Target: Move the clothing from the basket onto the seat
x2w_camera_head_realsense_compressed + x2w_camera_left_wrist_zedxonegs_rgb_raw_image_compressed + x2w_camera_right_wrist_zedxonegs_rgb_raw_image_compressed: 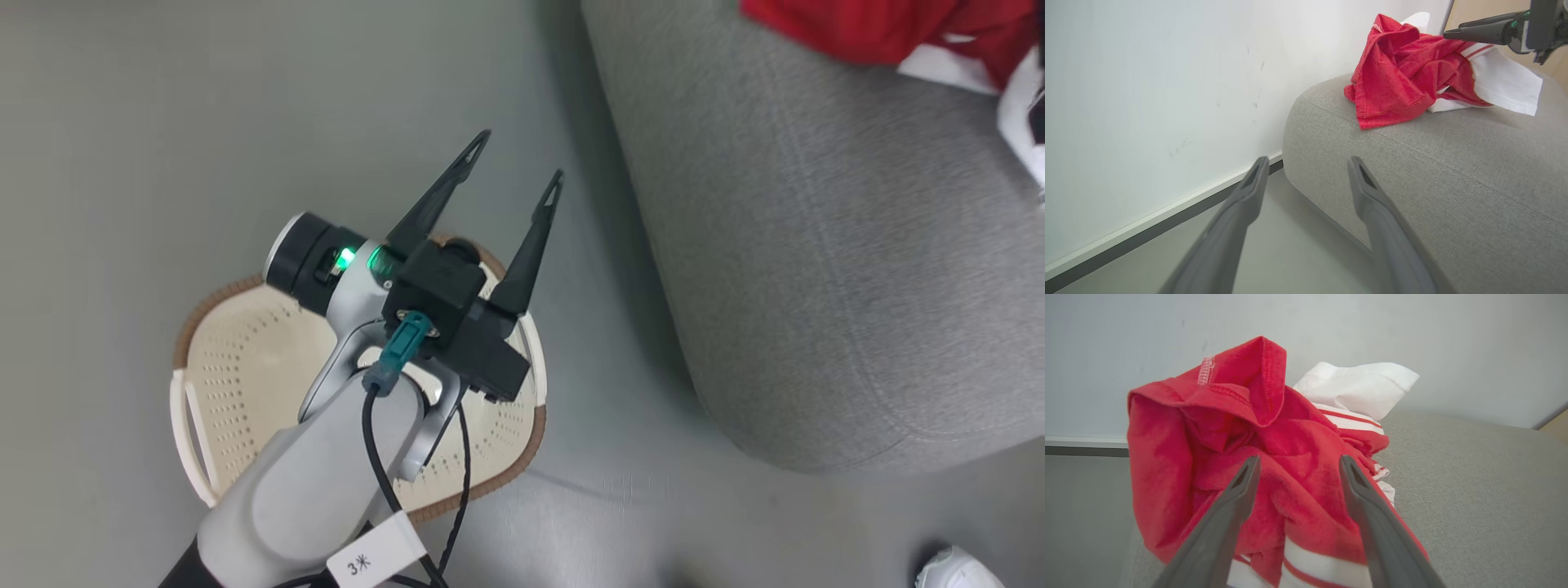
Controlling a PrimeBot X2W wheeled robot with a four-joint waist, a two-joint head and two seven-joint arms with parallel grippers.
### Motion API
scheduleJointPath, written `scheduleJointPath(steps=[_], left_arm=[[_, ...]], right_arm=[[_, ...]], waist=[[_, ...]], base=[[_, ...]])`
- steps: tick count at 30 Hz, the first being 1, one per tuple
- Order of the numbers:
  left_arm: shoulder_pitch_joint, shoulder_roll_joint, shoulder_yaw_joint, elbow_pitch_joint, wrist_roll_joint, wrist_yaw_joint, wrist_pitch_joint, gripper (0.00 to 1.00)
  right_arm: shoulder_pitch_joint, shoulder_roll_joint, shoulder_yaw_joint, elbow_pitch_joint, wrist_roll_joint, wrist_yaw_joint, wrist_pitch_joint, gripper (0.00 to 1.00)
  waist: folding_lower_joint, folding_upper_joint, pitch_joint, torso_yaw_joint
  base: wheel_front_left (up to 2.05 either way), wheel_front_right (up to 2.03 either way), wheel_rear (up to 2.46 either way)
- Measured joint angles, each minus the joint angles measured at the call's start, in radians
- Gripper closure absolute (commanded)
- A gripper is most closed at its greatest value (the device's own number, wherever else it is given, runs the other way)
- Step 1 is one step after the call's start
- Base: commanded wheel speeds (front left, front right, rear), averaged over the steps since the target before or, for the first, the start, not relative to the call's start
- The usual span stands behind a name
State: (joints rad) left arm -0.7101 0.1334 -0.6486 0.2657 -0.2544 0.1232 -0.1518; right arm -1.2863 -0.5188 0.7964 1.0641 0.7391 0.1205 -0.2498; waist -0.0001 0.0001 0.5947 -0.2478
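Observation:
The red clothing (pixel 882 28) with white trim lies bunched on the grey seat (pixel 816 245) at the top right. In the right wrist view my right gripper (pixel 1299 459) stands open just over the heap of clothing (pixel 1208 457), fingers apart and closed on nothing. My left gripper (pixel 521 155) is open and empty above the cream basket (pixel 245 367), whose visible floor is bare; the arm hides its middle. The left wrist view looks past my left gripper (pixel 1308 161) at the seat (pixel 1453 163), the clothing (pixel 1396 73) and a finger (pixel 1482 29) of my right gripper.
The basket stands on the grey floor (pixel 163 122) left of the seat's rounded corner. A white wall (pixel 1147 102) with a dark baseboard runs behind the seat. A person's white shoe (pixel 955 572) shows at the bottom right.

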Motion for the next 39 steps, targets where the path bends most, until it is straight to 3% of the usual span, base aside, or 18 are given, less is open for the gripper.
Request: scheduleJointPath(steps=[16, 25, 34, 39], left_arm=[[0.158, -0.008, 0.077, 0.091, -0.081, 0.000, -0.054, 0.00], [0.291, 0.008, 0.158, 0.117, -0.132, 0.001, -0.078, 0.00], [0.443, 0.019, 0.260, 0.123, -0.169, 0.001, -0.088, 0.00], [0.554, 0.029, 0.327, 0.108, -0.171, 0.001, -0.092, 0.00]], right_arm=[[0.167, 0.021, -0.008, -0.103, -0.020, 0.003, -0.004, 0.00], [0.312, 0.075, -0.012, -0.203, -0.035, 0.000, -0.004, 0.00], [0.493, 0.111, -0.031, -0.321, -0.036, -0.056, -0.004, 0.00], [0.616, 0.127, -0.043, -0.415, -0.048, -0.118, -0.004, 0.00]], waist=[[-0.0001, -0.0002, -0.221, 0.015], [-0.0001, -0.0003, -0.351, 0.051], [-0.0001, -0.0003, -0.482, 0.096], [-0.0001, -0.0002, -0.554, 0.123]], base=[[0.00, 0.00, 0.00], [0.00, 0.00, 0.00], [0.00, 0.00, 0.00], [0.00, 0.00, 0.00]])
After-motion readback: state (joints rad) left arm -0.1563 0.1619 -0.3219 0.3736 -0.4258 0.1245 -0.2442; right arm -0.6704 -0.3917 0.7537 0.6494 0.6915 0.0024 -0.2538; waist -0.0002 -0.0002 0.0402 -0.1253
